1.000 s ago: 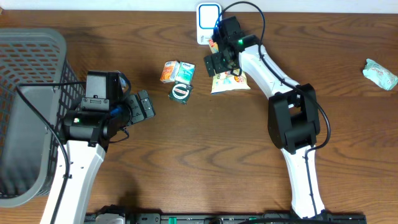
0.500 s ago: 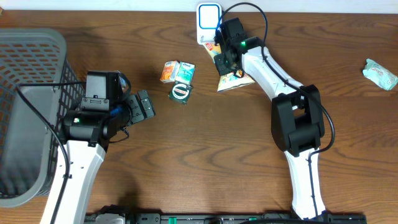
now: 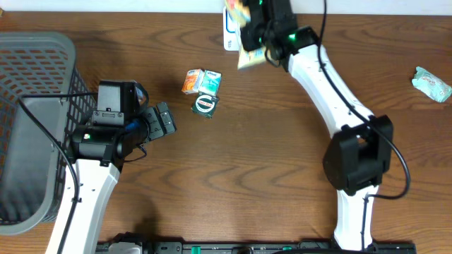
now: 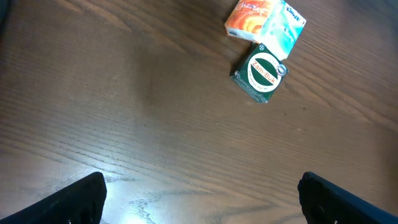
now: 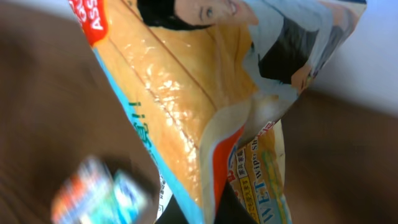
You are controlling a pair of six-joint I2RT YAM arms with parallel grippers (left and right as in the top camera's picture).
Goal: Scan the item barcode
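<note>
Right claw (image 3: 258, 32) clamped on the wipes pack (image 5: 186, 106), left claw (image 3: 164, 121) wide open, we want the barcode tilted squarely at the far scanner (image 3: 227, 37).

The basket (image 3: 42, 49) stands far left. Mid-table, a small pack (image 3: 191, 81) touches a tissue pack (image 3: 209, 82) to its right, with the Zam-Buk box (image 3: 205, 105) just before them. The wet-wipe pouch (image 3: 251, 58) overlaps the scanner (image 3: 227, 32) behind.

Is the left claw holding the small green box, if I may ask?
No, the left claw stands open and empty, while the green box lies on the table apart from it.
</note>
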